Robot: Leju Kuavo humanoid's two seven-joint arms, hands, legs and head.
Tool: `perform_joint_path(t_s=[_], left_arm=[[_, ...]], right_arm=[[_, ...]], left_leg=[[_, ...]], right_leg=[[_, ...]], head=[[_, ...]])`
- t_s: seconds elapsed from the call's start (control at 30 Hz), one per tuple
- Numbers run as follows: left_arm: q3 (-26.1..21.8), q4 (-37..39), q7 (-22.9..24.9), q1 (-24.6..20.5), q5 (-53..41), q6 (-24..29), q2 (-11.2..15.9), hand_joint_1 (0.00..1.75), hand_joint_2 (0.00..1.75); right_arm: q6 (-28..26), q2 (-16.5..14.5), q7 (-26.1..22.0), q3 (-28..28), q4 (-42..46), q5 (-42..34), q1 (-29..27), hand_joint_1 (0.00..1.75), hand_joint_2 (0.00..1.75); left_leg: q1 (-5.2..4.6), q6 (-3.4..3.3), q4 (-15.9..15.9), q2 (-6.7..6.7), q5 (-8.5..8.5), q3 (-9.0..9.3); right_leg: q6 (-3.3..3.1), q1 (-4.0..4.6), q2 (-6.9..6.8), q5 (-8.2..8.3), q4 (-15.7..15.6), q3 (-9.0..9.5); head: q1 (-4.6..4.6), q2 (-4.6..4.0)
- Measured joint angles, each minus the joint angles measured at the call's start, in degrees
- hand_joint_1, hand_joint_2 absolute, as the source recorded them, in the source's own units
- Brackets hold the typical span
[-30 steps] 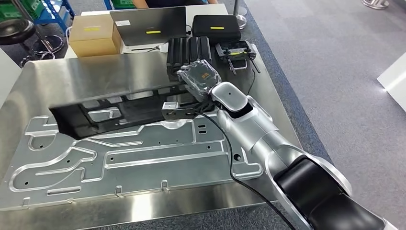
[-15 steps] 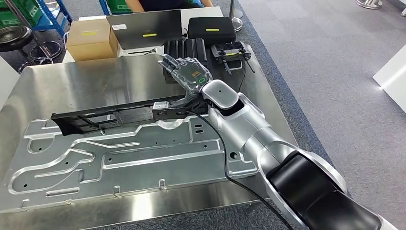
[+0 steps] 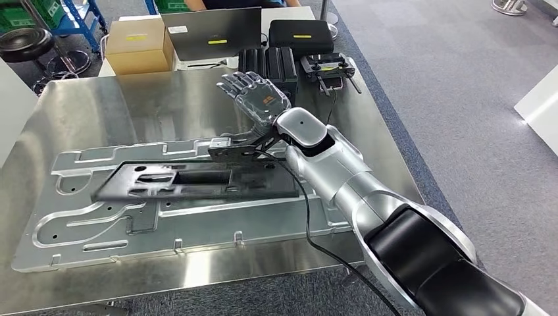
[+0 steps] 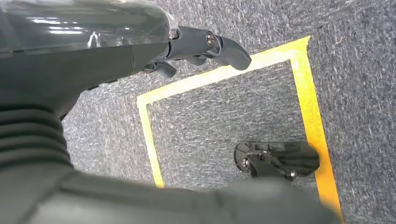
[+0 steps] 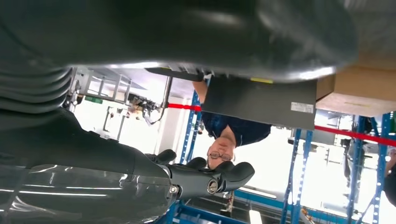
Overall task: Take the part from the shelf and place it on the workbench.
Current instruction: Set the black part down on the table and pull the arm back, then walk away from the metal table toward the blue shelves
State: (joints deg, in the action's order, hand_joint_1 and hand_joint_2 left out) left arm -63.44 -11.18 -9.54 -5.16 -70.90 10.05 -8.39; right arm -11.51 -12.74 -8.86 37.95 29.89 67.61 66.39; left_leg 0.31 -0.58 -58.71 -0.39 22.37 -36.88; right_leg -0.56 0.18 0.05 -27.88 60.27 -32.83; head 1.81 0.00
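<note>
Head view. The part (image 3: 197, 183), a long, flat black frame with cut-outs, lies in the centre-left of the frame on top of the large silver stamped panel (image 3: 85, 227) that covers the steel bench (image 3: 79, 105). Its long axis runs almost level across the picture, with one end pointing toward the left edge and the other toward the centre, near the robot's right wrist. The right hand (image 3: 253, 97) is raised above and beyond the part in the upper centre, fingers spread and holding nothing; it is apart from the part.

Handling, as a judgement: the part looks rigid and thin, probably light for its length but awkward, and likely to swing or tip if gripped at one end. The smooth black surface on bare metal may slide. The best hold would be a rail beside a cut-out, near mid-length.

Left wrist view. The left hand (image 4: 140, 51) hangs over grey carpet with a yellow taped outline (image 4: 224, 74); the thumb and visible fingers lie loosely extended, holding nothing.

Right wrist view. The right hand (image 5: 187, 179) is empty, fingers extended. A person (image 5: 229, 140) sits behind a laptop (image 5: 261, 102).
</note>
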Motion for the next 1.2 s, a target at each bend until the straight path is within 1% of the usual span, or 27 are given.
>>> perform_joint_path(t_s=[0.03,0.1,0.17,0.2,0.27,0.3,0.33,0.37,0.4,0.47,0.5,0.53,0.63,0.67,0.7,0.73,0.8,0.83,0.87,0.9,0.93,0.97,1.0,1.07,1.1,1.17,1.2], left_arm=[[-0.01,0.01,-0.04,-0.01,-0.07,-0.04,-0.05,0.00,0.00],[-0.01,0.01,-0.13,0.03,-0.19,-0.21,-0.06,0.00,0.00],[-0.01,0.01,-0.19,0.09,-0.24,-0.39,0.02,0.00,0.00],[-0.02,0.01,-0.20,0.12,-0.24,-0.44,0.07,0.00,0.00],[-0.02,0.01,-0.21,0.11,-0.24,-0.50,0.14,0.00,0.00],[-0.02,0.01,-0.21,0.11,-0.24,-0.51,0.16,0.00,0.00],[-0.02,0.01,-0.21,0.11,-0.24,-0.52,0.19,0.00,0.00],[-0.02,0.01,-0.21,0.10,-0.24,-0.53,0.22,0.00,0.00],[-0.02,0.01,-0.22,0.09,-0.25,-0.54,0.29,0.00,0.00],[-0.02,0.01,-0.25,-0.05,-0.32,-0.66,0.42,0.00,0.00],[-0.02,0.01,-0.30,-0.12,-0.37,-0.77,0.45,0.00,0.00],[-0.02,0.01,-0.32,-0.15,-0.45,-0.91,0.47,0.00,0.00],[-0.01,0.02,-0.22,-0.03,-0.67,-1.23,0.52,0.00,0.00],[-0.01,0.02,-0.13,-0.04,-0.78,-1.32,0.54,0.00,0.00],[-0.01,0.03,-0.03,-0.06,-0.87,-1.42,0.57,0.00,0.00],[-0.01,0.03,0.09,-0.09,-0.97,-1.51,0.60,0.00,0.00],[-0.01,0.03,0.32,-0.14,-1.08,-1.69,0.66,0.00,0.00],[-0.01,0.03,0.40,-0.13,-1.10,-1.76,0.67,0.00,0.00],[-0.01,0.03,0.44,-0.12,-1.11,-1.82,0.67,0.00,0.00],[-0.01,0.03,0.44,-0.12,-1.11,-1.87,0.67,0.00,0.00],[-0.01,0.03,0.43,-0.13,-1.11,-1.91,0.67,0.00,0.00],[-0.01,0.03,0.39,-0.13,-1.09,-1.94,0.67,0.00,0.00],[-0.01,0.03,0.28,-0.13,-1.04,-1.96,0.67,0.00,0.00],[-0.02,0.03,-0.03,-0.14,-0.76,-1.98,0.67,0.00,0.00],[-0.03,0.03,-0.17,-0.14,-0.55,-1.98,0.66,0.00,0.00],[-0.09,0.03,-0.28,-0.08,-0.09,-1.98,0.66,0.00,0.00],[-0.18,0.03,-0.29,0.00,0.13,-1.96,0.66,0.00,0.00]], right_arm=[[1.00,0.02,0.20,-0.03,-0.15,-0.09,0.22,0.00,0.00],[4.59,0.08,0.59,-0.10,-0.92,-0.40,0.66,0.00,0.00],[8.31,0.13,0.84,-0.15,-2.07,-0.76,1.21,0.00,0.00],[9.41,0.13,0.86,-0.17,-2.58,-0.89,1.53,0.00,0.00],[10.36,0.13,0.87,-0.18,-3.39,-1.00,1.98,0.00,0.00],[10.54,0.13,0.87,-0.19,-3.74,-1.02,2.06,0.00,0.00],[10.63,0.13,0.86,-0.19,-4.08,-1.02,2.07,0.00,0.00],[10.74,0.14,0.86,-0.19,-4.37,-1.03,2.08,0.00,0.00],[11.10,0.14,0.91,-0.19,-4.61,-1.10,2.14,0.00,0.00],[12.77,0.22,1.40,-0.33,-5.03,-1.46,2.49,0.00,0.00],[13.95,0.34,1.80,-0.48,-5.26,-1.75,2.73,0.00,0.00],[15.15,0.51,2.20,-0.65,-5.52,-2.05,2.97,0.00,0.00],[17.98,1.27,2.74,-1.03,-6.29,-2.65,3.30,0.00,0.00],[18.66,1.72,2.80,-1.11,-6.59,-2.74,3.36,0.00,0.00],[19.18,2.18,2.85,-1.19,-6.90,-2.78,3.41,0.00,0.00],[19.56,2.73,2.90,-1.30,-7.21,-2.81,3.48,0.00,0.00],[19.78,3.77,2.97,-1.48,-7.69,-2.80,3.59,0.00,0.00],[19.76,4.29,3.00,-1.54,-7.91,-2.80,3.61,0.00,0.00],[19.71,4.71,3.02,-1.55,-8.11,-2.79,3.61,0.00,0.00],[19.64,5.10,3.03,-1.57,-8.28,-2.80,3.60,0.00,0.00],[19.52,5.46,2.99,-1.60,-8.40,-2.87,3.60,0.00,0.00],[19.30,5.80,2.85,-1.68,-8.46,-2.99,3.63,0.00,0.00],[18.96,6.19,2.59,-1.80,-8.42,-3.11,3.71,0.00,0.00],[17.56,7.33,1.66,-2.05,-8.07,-3.21,4.03,0.00,0.00],[16.65,8.17,1.04,-2.13,-7.88,-3.15,4.26,0.00,0.00],[14.69,10.26,-0.13,-2.28,-7.63,-3.04,4.52,0.00,0.00],[13.59,11.49,-0.62,-2.39,-7.45,-2.97,4.51,0.00,0.00]], left_leg=[[0.04,0.31,0.02,0.03,-0.27,-0.16],[0.12,1.01,0.24,0.08,-0.86,-0.39],[0.13,1.62,-0.62,0.08,0.35,-1.02],[0.16,1.91,-2.55,0.08,2.25,-1.77],[0.40,2.43,-9.46,0.08,7.45,-3.86],[0.50,2.67,-12.89,0.09,9.44,-4.57],[0.60,2.88,-14.78,0.10,10.47,-4.50],[0.70,3.05,-14.40,0.10,10.46,-3.28],[0.82,3.17,-11.76,0.11,9.62,-0.93],[0.88,3.05,-3.66,0.05,7.78,4.82],[0.78,2.69,-0.94,-0.06,7.16,6.50],[0.63,2.22,0.41,-0.17,6.82,7.12],[0.38,1.04,0.24,-0.32,5.68,6.22],[0.46,0.69,0.29,-0.24,5.14,5.89],[0.57,0.26,0.40,-0.14,4.50,5.37],[0.69,-0.14,0.51,-0.04,3.77,4.68],[0.68,-0.63,0.52,0.09,2.42,3.09],[0.66,-0.67,0.50,0.10,1.76,2.20],[0.63,-0.65,0.46,0.12,1.08,1.30],[0.60,-0.57,0.43,0.14,0.40,0.39],[0.57,-0.47,0.40,0.16,-0.26,-0.48],[0.54,-0.35,0.37,0.17,-0.89,-1.22],[0.47,-0.18,0.34,0.16,-1.46,-1.80],[0.35,0.29,0.49,0.16,-2.62,-2.40],[0.36,0.59,0.75,0.14,-3.27,-2.52],[0.49,1.22,1.46,-0.05,-4.41,-2.78],[0.48,1.48,1.15,-0.13,-3.74,-3.20]], right_leg=[[-0.24,0.23,-0.02,0.31,-1.35,0.61],[-0.42,0.22,-0.06,1.09,-1.91,0.36],[-0.85,-0.12,-0.26,2.39,-2.73,-0.11],[-1.04,-0.33,-0.37,3.13,-3.11,-0.57],[-1.26,-0.33,-0.45,4.30,-3.19,-1.93],[-1.20,-0.33,-0.45,4.86,-3.13,-2.70],[-1.13,-0.35,-0.46,5.41,-3.04,-3.46],[-1.01,-0.40,-0.46,5.94,-2.91,-4.22],[-0.84,-0.46,-0.45,6.42,-2.73,-4.93],[-0.27,-0.49,-0.41,7.30,-2.19,-6.18],[0.08,-0.46,-0.40,7.72,-1.99,-6.62],[0.42,-0.41,-0.39,8.18,-1.89,-6.92],[1.21,-0.37,-0.37,9.51,-2.31,-7.23],[1.50,-0.46,-0.33,9.31,-2.27,-7.49],[1.78,-0.57,-0.28,8.15,-1.54,-7.99],[2.06,-0.67,-0.22,5.92,0.24,-8.79],[2.48,-0.82,-0.16,-0.23,6.96,-10.73],[2.61,-0.85,-0.15,-2.42,10.82,-11.45],[2.67,-0.87,-0.14,-3.24,13.71,-11.60],[2.65,-0.88,-0.14,-2.76,15.02,-10.95],[2.51,-0.88,-0.13,-1.45,14.40,-9.33],[2.22,-0.83,-0.11,-0.17,11.85,-6.68],[1.80,-0.67,-0.07,0.11,7.86,-3.18],[1.24,-0.35,-0.08,-1.11,0.11,2.47],[1.08,-0.17,-0.13,-1.72,-2.08,3.75],[0.70,-0.20,-0.47,-0.78,-3.17,3.47],[0.26,-0.32,-0.67,-0.04,-3.58,3.04]], head=[[0.00,0.00],[0.00,0.00],[0.01,0.00],[0.01,0.00],[0.01,0.00],[0.01,0.00],[0.01,0.00],[0.01,0.00],[0.01,0.00],[0.02,0.00],[0.03,0.00],[0.02,0.00],[0.02,0.01],[0.02,0.01],[0.01,0.00],[0.01,0.00],[0.01,0.00],[0.01,0.00],[0.00,0.00],[0.01,0.00],[0.02,0.00],[0.02,0.00],[0.02,0.00],[0.02,0.00],[0.02,0.00],[0.02,0.00],[0.02,0.00]])
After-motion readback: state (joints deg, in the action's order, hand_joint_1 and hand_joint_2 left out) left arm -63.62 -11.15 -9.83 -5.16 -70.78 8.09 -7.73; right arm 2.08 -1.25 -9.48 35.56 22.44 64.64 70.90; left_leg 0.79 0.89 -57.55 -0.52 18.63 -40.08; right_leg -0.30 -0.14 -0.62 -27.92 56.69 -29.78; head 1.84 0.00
